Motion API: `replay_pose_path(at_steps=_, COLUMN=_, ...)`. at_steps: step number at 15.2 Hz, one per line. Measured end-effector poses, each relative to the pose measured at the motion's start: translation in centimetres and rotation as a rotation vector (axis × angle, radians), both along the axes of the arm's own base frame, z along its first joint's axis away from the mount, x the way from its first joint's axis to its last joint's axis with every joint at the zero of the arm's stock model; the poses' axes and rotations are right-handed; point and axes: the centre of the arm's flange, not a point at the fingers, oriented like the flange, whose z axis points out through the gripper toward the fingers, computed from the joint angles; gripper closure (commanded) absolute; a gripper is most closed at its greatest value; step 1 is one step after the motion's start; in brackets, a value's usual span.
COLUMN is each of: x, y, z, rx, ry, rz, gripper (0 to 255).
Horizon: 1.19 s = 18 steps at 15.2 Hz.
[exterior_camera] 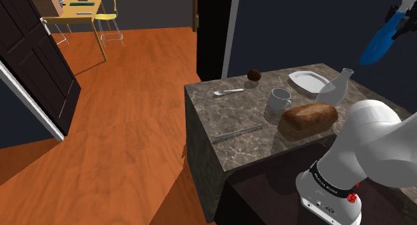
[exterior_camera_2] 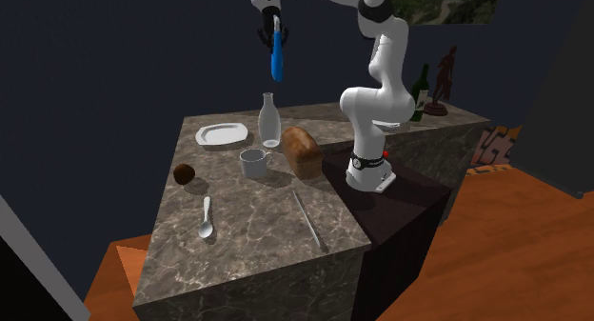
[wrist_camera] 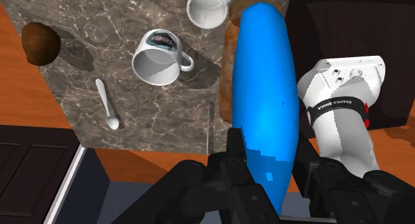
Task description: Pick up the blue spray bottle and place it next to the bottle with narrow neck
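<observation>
In the shoulder view, you had the gripper (exterior_camera: 401,23) at the upper right edge, closed on the blue spray bottle (exterior_camera: 378,42). The bottle hung slanted in the air, well above the dark veined counter (exterior_camera: 234,113). The narrow-neck bottle (exterior_camera: 334,89) stood upright below it, just beside the white plate (exterior_camera: 309,81) and near the loaf of bread (exterior_camera: 307,118). In the second exterior view, the spray bottle (exterior_camera_2: 277,54) hung nearly vertical, its long axis pointing down. It sat almost directly over the narrow-neck bottle (exterior_camera_2: 269,121) and close to it. Judge the coming move as a descent with a small sideways offset, so that the spray bottle lands beside the neck, not on it. In the wrist view, the two fingers (wrist_camera: 234,151) clasped the spray bottle (wrist_camera: 269,90) at its near end, and its length ran away from the gripper. The narrow-neck bottle (wrist_camera: 207,6) showed its open mouth just off the far tip, toward the mug (wrist_camera: 159,56). Free counter beside it appeared limited, since mug and loaf stood close.
</observation>
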Motion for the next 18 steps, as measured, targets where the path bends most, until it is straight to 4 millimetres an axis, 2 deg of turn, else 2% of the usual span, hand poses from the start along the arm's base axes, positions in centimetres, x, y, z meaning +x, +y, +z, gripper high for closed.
replay_pose_path(at_steps=8, x=-7.3, y=-7.2, z=0.4, rx=-0.001, ry=-0.002, rz=0.000, gripper=255)
replay_pose_path(at_steps=12, x=-8.2, y=-8.0, z=-1.5, rx=0.001, ry=0.001, rz=0.000, gripper=255)
replay_pose_path(at_steps=18, x=-8.1, y=-8.1, z=-4.5, rx=0.001, ry=0.002, rz=0.000, gripper=255)
